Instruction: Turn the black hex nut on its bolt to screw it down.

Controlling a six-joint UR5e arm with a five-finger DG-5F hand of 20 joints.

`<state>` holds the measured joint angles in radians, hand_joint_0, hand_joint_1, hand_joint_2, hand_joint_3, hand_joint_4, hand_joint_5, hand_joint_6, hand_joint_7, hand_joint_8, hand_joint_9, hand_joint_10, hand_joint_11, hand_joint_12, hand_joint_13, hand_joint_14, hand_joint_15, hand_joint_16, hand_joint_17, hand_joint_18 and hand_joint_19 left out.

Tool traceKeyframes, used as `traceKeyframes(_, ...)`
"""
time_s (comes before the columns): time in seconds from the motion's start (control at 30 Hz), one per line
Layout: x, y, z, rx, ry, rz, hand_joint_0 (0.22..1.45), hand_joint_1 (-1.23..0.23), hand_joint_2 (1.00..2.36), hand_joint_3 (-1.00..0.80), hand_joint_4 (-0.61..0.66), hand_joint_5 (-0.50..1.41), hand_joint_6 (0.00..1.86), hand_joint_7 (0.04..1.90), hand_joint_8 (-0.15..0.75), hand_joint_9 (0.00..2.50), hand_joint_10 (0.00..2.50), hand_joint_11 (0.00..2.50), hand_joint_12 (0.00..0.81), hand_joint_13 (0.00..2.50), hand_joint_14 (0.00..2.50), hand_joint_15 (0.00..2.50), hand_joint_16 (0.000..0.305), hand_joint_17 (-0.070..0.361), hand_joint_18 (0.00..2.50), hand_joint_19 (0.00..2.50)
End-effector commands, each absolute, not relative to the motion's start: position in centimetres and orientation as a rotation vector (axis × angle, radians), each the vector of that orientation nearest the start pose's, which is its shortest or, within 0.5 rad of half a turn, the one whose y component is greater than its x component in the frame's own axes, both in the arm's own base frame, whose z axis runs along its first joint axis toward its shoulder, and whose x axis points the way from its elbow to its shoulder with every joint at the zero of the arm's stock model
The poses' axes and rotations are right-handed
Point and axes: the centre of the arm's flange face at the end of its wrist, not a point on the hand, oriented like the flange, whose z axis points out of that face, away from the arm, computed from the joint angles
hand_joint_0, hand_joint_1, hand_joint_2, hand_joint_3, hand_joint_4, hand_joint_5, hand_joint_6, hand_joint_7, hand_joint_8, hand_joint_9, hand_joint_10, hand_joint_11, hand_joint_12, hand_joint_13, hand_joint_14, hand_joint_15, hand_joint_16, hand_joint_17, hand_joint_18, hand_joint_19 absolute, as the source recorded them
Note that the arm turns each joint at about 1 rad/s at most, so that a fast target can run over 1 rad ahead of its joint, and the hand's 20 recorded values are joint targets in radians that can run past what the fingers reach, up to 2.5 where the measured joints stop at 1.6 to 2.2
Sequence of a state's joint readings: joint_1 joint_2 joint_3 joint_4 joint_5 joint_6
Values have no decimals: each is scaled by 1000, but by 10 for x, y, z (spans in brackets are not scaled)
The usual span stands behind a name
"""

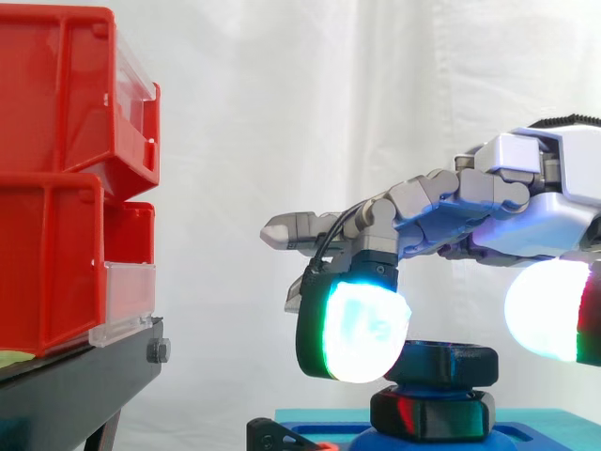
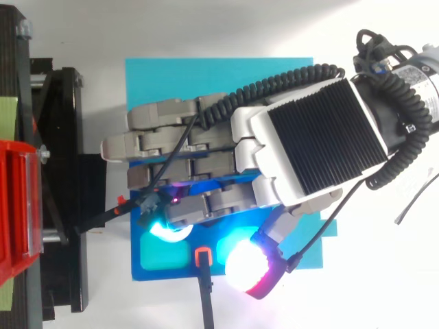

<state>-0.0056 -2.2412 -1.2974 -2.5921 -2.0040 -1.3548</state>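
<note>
Hand (image 1: 526, 202) is level, palm down, directly over the nut (image 1: 441, 363). The nut is black and hex, just below the fore part of the hand. The hand has no hold on it and just sits close. From above the hand (image 2: 309, 137) covers the nut.

Right under the nut is a second black hex piece (image 1: 432, 413), the two nearly touching, on a blue base (image 1: 380, 442). The bolt shank is hidden.

All of this sits on a blue board (image 2: 158, 274) under the hand, and the board lies on a cyan mat (image 2: 206, 75). An orange-tipped black part (image 2: 203, 258) is at the board's edge, beside the hand.

Ahead of the hand and well apart from it are red bins (image 1: 56, 169), stacked two high with clear fronts, on a black stand (image 1: 84, 385). The bins' tops are above hand level. The stand's deck is lower, about level with the nut. A white curtain (image 1: 329, 113) hangs behind everything.
</note>
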Motion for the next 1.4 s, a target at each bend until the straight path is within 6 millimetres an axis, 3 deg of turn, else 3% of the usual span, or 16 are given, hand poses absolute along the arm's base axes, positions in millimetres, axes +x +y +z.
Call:
traceKeyframes(0.0,729,-103,261,-209,1423,476,515,-435,1000,-500,248,-118,601,1025,314,486,5,204,362,137,0,0,54,121,89,75)
traceKeyframes(0.9,720,-145,264,-247,1388,476,517,-443,1000,-500,257,-112,555,1082,312,488,5,205,363,138,0,0,54,121,83,67)
traceKeyframes(1.1,722,-140,265,-247,1384,494,517,-444,1000,-500,259,-108,519,1137,311,488,5,205,363,137,0,0,53,120,82,67)
traceKeyframes(1.37,733,-116,278,-239,1362,532,517,-445,1000,-500,265,-107,500,1158,312,487,5,209,363,138,0,0,53,120,83,72)
